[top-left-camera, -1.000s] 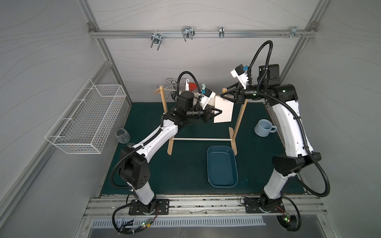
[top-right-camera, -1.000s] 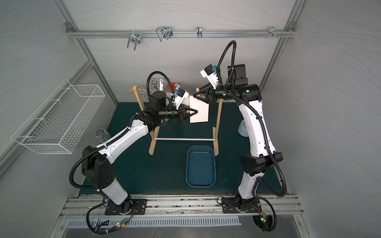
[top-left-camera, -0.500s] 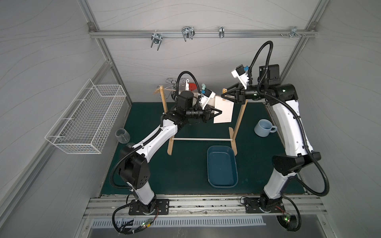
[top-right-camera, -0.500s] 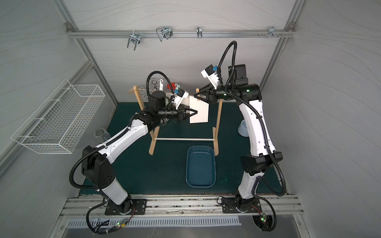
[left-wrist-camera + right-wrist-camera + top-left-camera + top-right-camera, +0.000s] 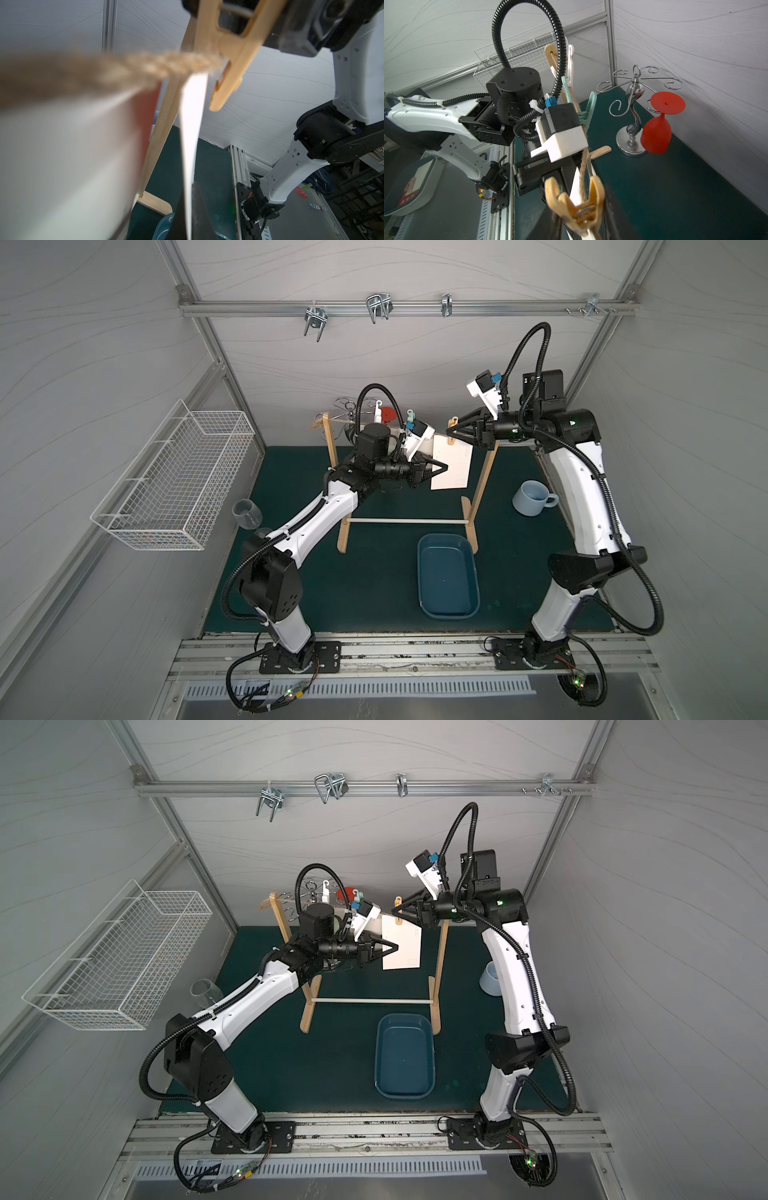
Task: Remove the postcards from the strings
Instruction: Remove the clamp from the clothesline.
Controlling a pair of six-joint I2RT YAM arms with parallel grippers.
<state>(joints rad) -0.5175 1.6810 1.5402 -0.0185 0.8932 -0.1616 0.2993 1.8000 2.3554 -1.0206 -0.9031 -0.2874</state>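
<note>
Clamping tight, left gripper holds the postcard; right gripper pinches the peg; string blurred

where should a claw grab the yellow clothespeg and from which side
Take the yellow clothespeg by its two splayed tails above the spring, coming in level along the twine from the robot's right. It stands upright, jaws down at the postcard, so only the tails stick up free; squeezing them should open it.

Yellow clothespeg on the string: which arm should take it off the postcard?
Right. The right gripper pinches the yellow clothespeg at the string; the left gripper is busy, shut on the postcard edge.
</note>
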